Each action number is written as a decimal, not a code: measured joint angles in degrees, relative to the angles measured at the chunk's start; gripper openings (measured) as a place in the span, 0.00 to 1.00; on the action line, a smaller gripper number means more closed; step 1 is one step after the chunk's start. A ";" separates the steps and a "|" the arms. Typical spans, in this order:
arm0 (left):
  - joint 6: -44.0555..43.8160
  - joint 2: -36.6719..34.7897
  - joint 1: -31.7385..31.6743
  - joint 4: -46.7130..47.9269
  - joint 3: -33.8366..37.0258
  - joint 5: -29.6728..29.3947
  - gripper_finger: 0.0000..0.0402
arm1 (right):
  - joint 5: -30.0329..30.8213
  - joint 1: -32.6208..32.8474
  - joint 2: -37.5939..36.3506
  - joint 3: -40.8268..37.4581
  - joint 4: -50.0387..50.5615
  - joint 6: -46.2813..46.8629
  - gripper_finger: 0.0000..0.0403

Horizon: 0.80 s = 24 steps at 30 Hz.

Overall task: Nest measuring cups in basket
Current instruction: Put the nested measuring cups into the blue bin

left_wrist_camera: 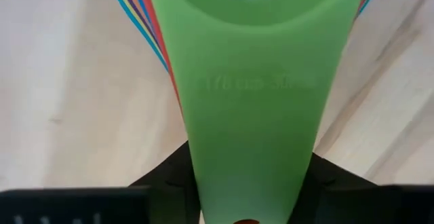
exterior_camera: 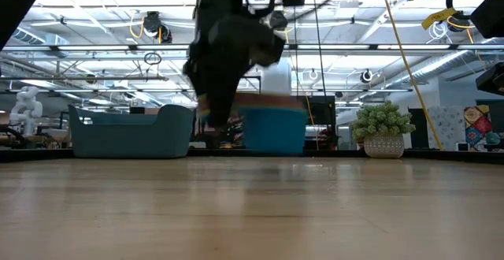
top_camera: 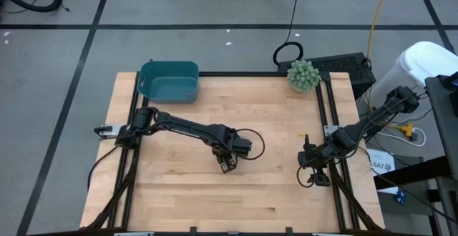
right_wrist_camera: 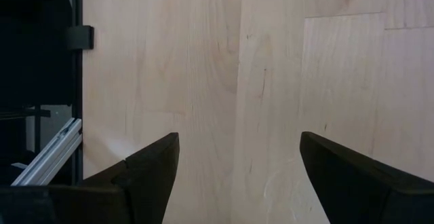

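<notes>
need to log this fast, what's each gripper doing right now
left gripper: shut on the stack of measuring cups, over the table's middle.
right gripper: open, empty, at the table's right edge.

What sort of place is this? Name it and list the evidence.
Probably an industrial robotics lab or open workshop hall. The low view shows exposed ceiling trusses and ducts with strip lighting. The high view shows a pale wooden worktable in a black metal frame on grey concrete floor marked with dark tape lines.

Left gripper (left_wrist_camera: 247, 207) grips nested measuring cups (left_wrist_camera: 251, 95) by handles.
</notes>
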<state>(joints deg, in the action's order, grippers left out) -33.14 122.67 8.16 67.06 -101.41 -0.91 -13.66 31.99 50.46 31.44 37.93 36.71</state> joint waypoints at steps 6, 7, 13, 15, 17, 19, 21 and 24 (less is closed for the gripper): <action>4.44 -0.03 -0.54 10.73 -10.60 -6.15 0.34 | 0.01 0.00 0.00 0.00 0.00 0.07 0.74; 4.87 -0.03 -0.75 13.09 -11.90 -7.07 0.34 | 0.01 0.00 0.02 0.00 0.00 0.09 0.74; 7.75 -3.38 -3.00 21.76 -12.16 -12.78 0.34 | 0.00 0.07 0.02 0.00 0.02 0.61 0.74; 7.97 -6.45 -4.46 21.90 -11.30 -13.43 0.34 | 0.01 0.35 -0.01 0.00 0.09 1.34 0.74; 7.39 -9.96 -5.80 23.65 -9.82 -14.65 0.34 | 0.05 1.16 0.02 0.00 0.09 1.76 0.74; 7.53 -13.67 -6.98 22.19 -7.88 -15.31 0.34 | 0.08 2.16 -0.01 0.01 0.03 2.71 0.74; 7.09 -17.84 -8.08 21.12 -6.21 -16.21 0.34 | 0.16 2.92 0.02 0.02 0.05 3.25 0.74; 6.41 -24.22 -9.24 20.00 -2.84 -17.22 0.34 | 0.30 3.73 0.00 0.02 0.02 4.30 0.74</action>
<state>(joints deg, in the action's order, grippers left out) -26.73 98.45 -1.08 87.06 -104.25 -18.14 -13.37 35.71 50.46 31.46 37.95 41.01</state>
